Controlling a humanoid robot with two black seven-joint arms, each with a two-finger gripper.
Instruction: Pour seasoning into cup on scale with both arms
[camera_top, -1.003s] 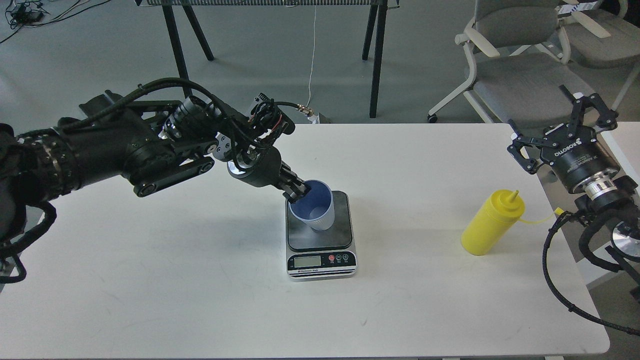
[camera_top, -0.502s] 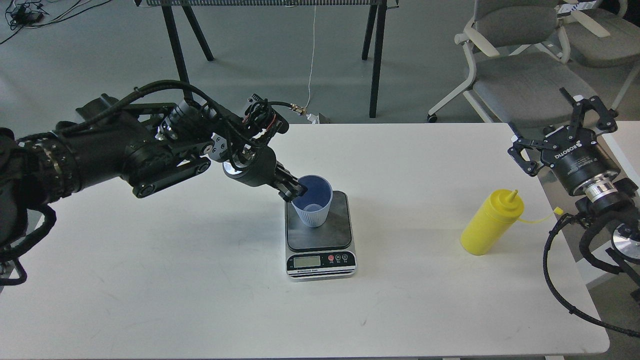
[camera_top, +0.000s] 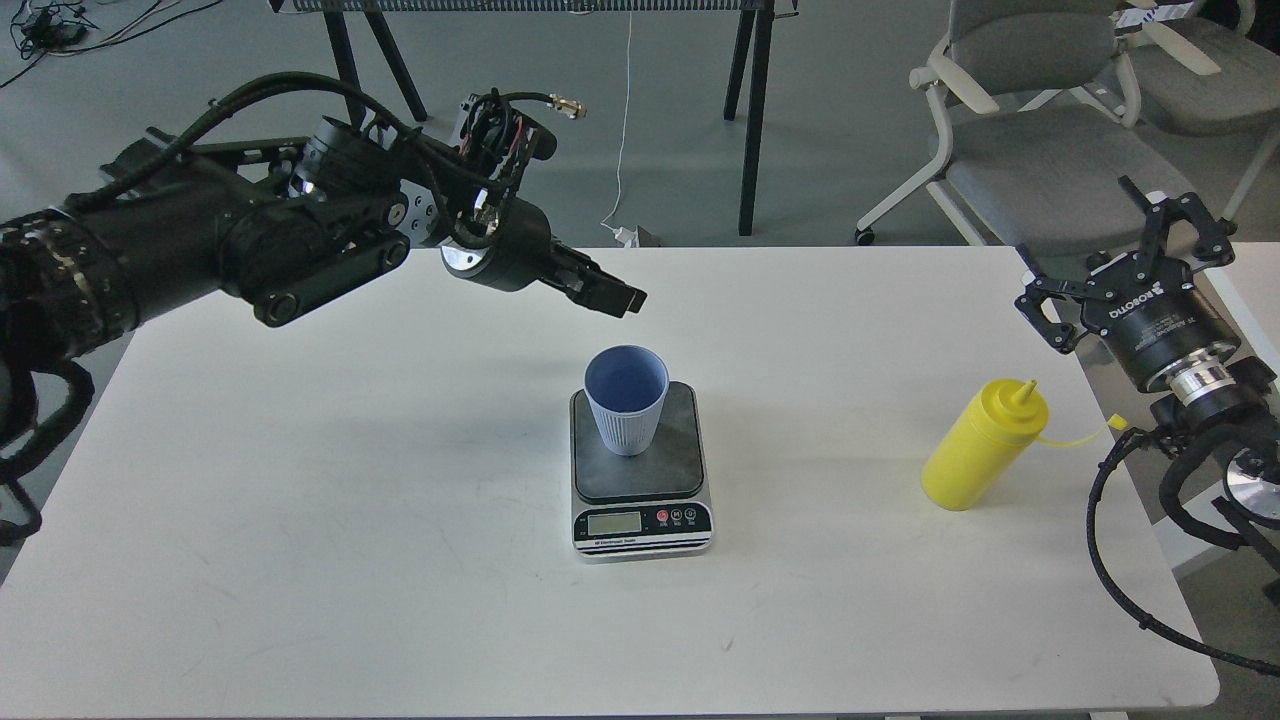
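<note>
A: Where does everything sit?

B: Take the scale (camera_top: 640, 470) as the landmark. The cup (camera_top: 626, 400) stands upright on its dark plate, toward the rear left corner, mouth open and nothing touching it. The bottle (camera_top: 983, 447) stands on the table (camera_top: 300, 500) well to the right of the scale, nozzle up, its little cap dangling off to the right.

A: And the claws?

B: The left gripper (camera_top: 618, 293) hangs above and behind the scale, clear of the cup, holding nothing. Its fingers are dark and seen nearly end-on, so I cannot tell for sure how far apart they are. The right gripper (camera_top: 1125, 245) is spread wide, empty, up and behind the bottle, farther right of the scale again.

A: So the step in hand?

B: I'd judge the cup is placed, so fetching the bottle comes next. That falls to the right arm.

A: How to do it well?

B: Come down over the bottle with the fingers either side of its body, around mid-height, not at the shoulder. It's a squeeze bottle, so a hard clamp could push seasoning out early; close gently. Keep clear of the cap tether too.

A: And the pour?

B: Carry it upright toward the scale, tip the nozzle over the cup's mouth without touching the rim, since a nudge could topple the light cup or upset the reading. The left claw could steady the cup, or stay off it.
</note>
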